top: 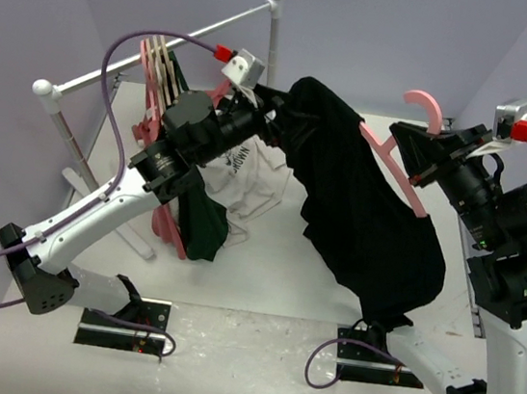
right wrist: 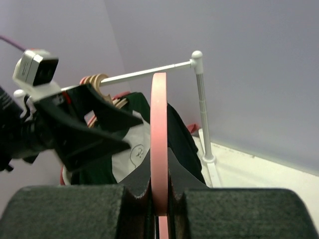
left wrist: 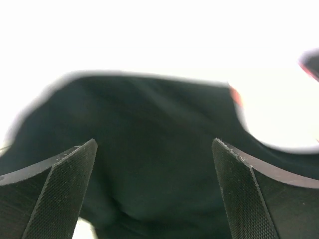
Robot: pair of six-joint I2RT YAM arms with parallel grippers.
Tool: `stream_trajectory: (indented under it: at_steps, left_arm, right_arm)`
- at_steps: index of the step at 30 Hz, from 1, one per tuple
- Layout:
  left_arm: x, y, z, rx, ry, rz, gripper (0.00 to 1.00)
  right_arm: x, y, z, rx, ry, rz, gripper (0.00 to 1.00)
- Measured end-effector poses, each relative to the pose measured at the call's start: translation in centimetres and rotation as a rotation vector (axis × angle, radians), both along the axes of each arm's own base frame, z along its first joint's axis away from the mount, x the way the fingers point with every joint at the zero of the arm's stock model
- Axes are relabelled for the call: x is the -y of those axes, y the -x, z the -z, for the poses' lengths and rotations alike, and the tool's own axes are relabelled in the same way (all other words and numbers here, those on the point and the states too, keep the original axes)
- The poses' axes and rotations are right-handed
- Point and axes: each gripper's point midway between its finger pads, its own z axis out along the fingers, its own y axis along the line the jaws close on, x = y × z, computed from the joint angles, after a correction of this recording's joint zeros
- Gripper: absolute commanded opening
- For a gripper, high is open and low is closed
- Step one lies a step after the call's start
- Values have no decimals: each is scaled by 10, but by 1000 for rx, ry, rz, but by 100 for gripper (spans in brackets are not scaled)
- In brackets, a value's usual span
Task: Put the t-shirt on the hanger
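hanger [top: 397,176] axis diagonal, hook at far end, t-shirt [top: 367,220] draped over it

Lilac walls [top: 392,29] close in on three sides, plain and matte. Just beyond my left gripper [top: 274,99] a white clothes rail [top: 157,49] slants across the back corner. It runs from a knobbed post far off to that gripper's left up to a second post [top: 272,43] right behind it. Below it lies the white tabletop [top: 262,284], mottled grey along the near edge. Ahead of my right gripper [right wrist: 159,199] that back post stands footed on the table. The light is flat and even, though it blows out white above my left gripper.
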Motion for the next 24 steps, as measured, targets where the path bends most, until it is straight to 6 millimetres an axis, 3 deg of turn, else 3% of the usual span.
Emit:
stream_trajectory:
  at_steps: [2,5,7,8,13,15,16,17,19,24]
  left_arm:
    - [-17,-23,-1,3,1,-70,100]
    - [-36,-56,13,-5,-36,-148,98]
    - [-40,-67,29,-6,-77,-148,89]
    - [-41,-71,39,-9,-101,-135,78]
    - [-29,-68,61,38,-158,81,77]
    - [-25,-61,67,60,-150,178,60]
    - [-23,-56,70,68,-145,231,42]
    - [-21,-50,75,73,-140,284,40]
    - [-15,-41,81,72,-131,368,4]
    - [-5,-34,95,56,-130,477,0]
  right_arm:
    - [1,4,8,-30,12,-3,0]
    - [3,11,11,-59,24,-3,0]
    - [6,17,9,-65,29,0,0]
    - [7,19,7,-65,30,0,0]
    - [13,34,3,-69,31,3,0]
    - [15,38,3,-67,30,7,0]
    - [16,39,2,-68,30,9,0]
    - [16,40,2,-69,30,9,0]
    - [16,41,3,-71,30,7,0]
    - [14,40,6,-85,34,0,0]
